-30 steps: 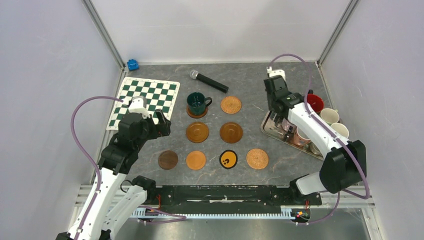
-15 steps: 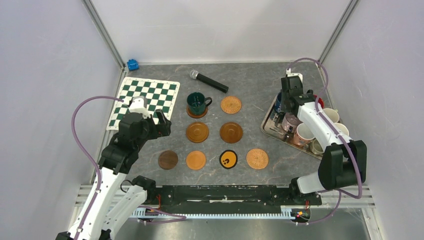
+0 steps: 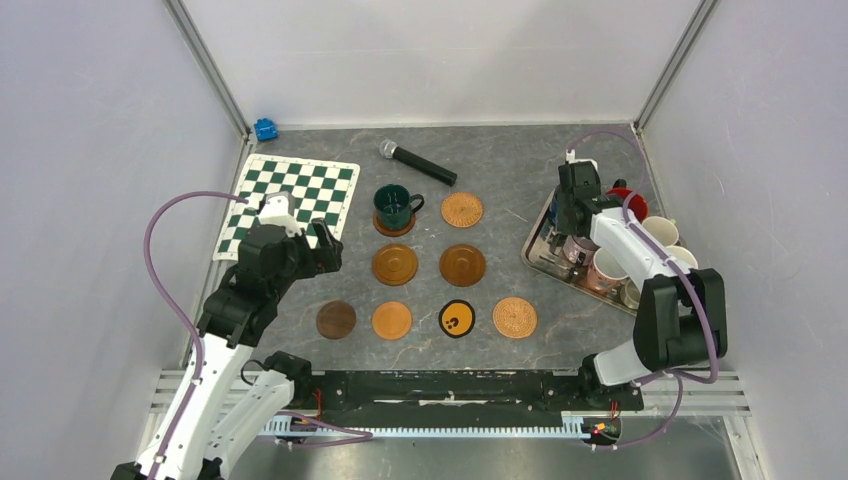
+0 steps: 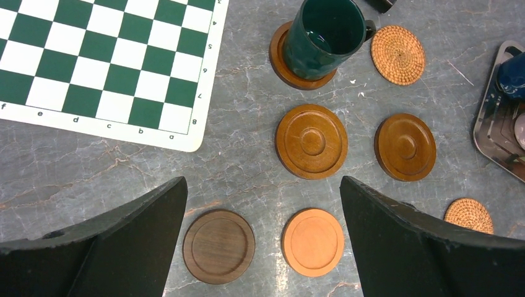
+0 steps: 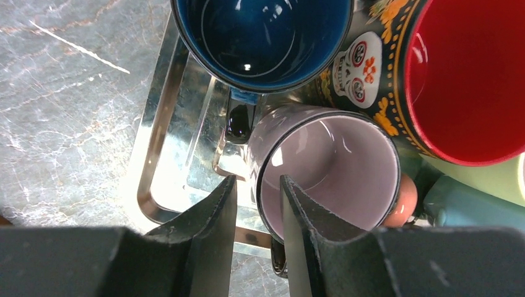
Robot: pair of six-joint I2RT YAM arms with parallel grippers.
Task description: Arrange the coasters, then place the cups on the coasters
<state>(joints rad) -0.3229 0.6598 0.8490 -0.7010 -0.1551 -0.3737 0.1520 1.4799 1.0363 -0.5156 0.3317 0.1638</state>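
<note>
Several coasters lie in a grid mid-table: woven (image 3: 461, 209), grooved brown (image 3: 395, 264), dark brown (image 3: 336, 319), orange (image 3: 391, 320), black with a yellow mark (image 3: 457, 319). The dark green cup (image 3: 394, 205) stands on a brown coaster (image 4: 291, 65). The other cups crowd a metal tray (image 3: 537, 255). My right gripper (image 5: 258, 180) is low over it and open narrowly, its jaws straddling the rim of a pale-inside cup (image 5: 334, 167), one finger outside and one inside, with a gap at the wall. The dark blue cup (image 5: 260, 37) and red-inside cup (image 5: 470, 80) are beside it. My left gripper (image 4: 263, 182) hangs wide open and empty above the dark brown and orange coasters.
A green-and-white chequered mat (image 3: 290, 200) lies at the back left, with a black microphone (image 3: 417, 162) behind the coasters and a small blue object (image 3: 265, 129) in the back corner. Walls close in on three sides, and the tray sits near the right wall.
My right arm has swung right from the tray's left edge and come down among the cups, its opening unchanged. The left arm has stayed still.
</note>
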